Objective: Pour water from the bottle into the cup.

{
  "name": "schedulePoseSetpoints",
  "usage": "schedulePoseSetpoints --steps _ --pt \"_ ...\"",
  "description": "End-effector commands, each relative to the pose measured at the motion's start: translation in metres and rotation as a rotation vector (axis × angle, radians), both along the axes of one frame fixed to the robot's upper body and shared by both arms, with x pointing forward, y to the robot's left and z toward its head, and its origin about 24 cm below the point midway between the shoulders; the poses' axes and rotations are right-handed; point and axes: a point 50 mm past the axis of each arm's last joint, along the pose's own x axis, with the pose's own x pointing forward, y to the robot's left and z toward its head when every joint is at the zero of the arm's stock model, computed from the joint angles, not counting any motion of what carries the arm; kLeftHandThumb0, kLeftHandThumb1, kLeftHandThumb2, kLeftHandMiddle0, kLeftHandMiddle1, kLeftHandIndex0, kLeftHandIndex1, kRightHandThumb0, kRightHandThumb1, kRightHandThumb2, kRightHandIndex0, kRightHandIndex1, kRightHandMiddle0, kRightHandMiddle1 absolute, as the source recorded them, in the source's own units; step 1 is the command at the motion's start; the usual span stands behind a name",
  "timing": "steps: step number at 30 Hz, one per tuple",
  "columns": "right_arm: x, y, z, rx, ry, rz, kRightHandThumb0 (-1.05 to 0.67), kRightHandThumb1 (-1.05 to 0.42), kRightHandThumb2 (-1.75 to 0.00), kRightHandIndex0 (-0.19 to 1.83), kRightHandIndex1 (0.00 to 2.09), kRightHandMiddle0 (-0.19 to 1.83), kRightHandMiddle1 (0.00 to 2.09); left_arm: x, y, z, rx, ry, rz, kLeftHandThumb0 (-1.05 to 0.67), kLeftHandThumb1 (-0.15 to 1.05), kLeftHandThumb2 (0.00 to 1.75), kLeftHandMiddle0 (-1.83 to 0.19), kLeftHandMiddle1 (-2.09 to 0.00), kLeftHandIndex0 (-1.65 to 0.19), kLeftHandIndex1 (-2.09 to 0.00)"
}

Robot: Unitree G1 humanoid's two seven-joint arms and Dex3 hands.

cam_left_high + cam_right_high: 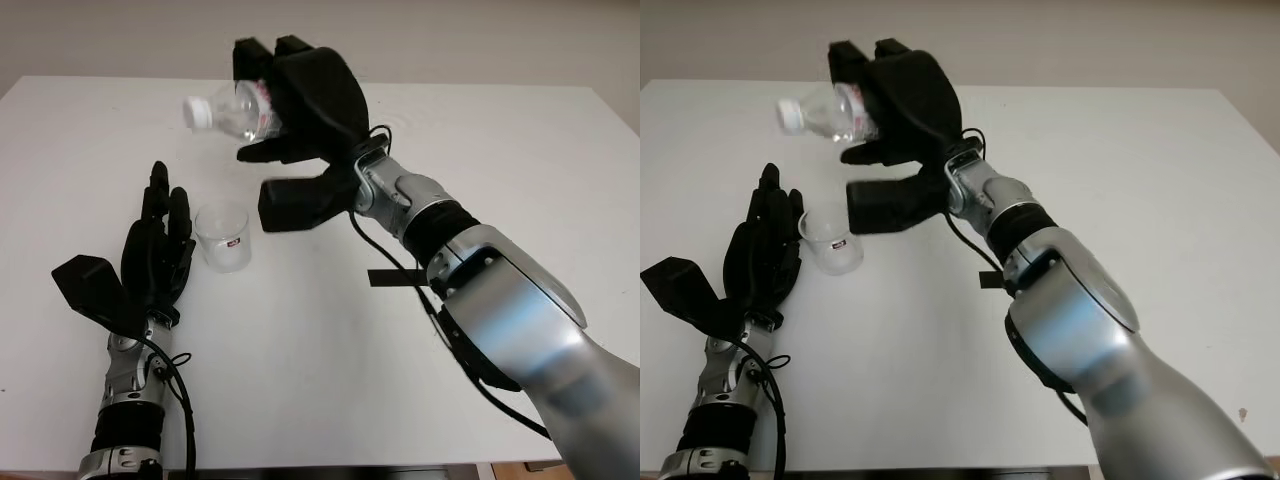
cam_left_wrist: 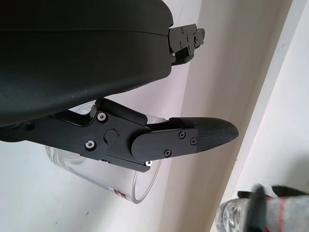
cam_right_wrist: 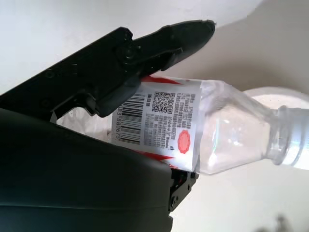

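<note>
White table [image 1: 520,150], pale wall [image 1: 450,40] behind.

White table [image 1: 300,340], bare surface, extends under and beyond the fingers on all sides. Pale wall [image 1: 450,40] behind its far edge, well past the fingertips.

A bare test or lab-style setup: a plain white table [image 1: 500,130] stands against an unadorned pale wall [image 1: 450,40] at 12 o'clock, and a strip of wooden floor [image 1: 520,470] shows past the table's near edge at 5 o'clock.
</note>
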Motion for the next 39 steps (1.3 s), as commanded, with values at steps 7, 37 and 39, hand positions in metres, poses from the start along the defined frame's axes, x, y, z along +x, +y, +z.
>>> schedulePoseSetpoints --steps 7,37,39 --pt "0.004 -0.05 -0.02 0.348 0.281 0.081 -0.4 -1.05 -0.41 1.21 2.09 0.98 2.09 -0.01 0.009 -0.008 -0.004 0.046 0.005 -0.74 1.05 0.49 0.14 -0.06 0.13 -0.06" --pt "-0.078 -0.133 -0.074 0.728 0.665 0.082 -0.42 -1.05 -0.44 1.41 2.09 1.1 2.09 -0.013 0.006 -0.012 0.011 0.084 -0.026 -0.75 1.05 0.54 0.13 -0.05 0.14 -0.05" --pt "-0.077 -0.132 -0.077 0.724 0.678 0.079 -0.41 -1.05 -0.44 1.41 2.09 1.1 2.09 -0.013 0.006 -0.012 0.006 0.086 -0.025 -0.75 1.05 0.53 0.13 -0.05 0.13 -0.05"
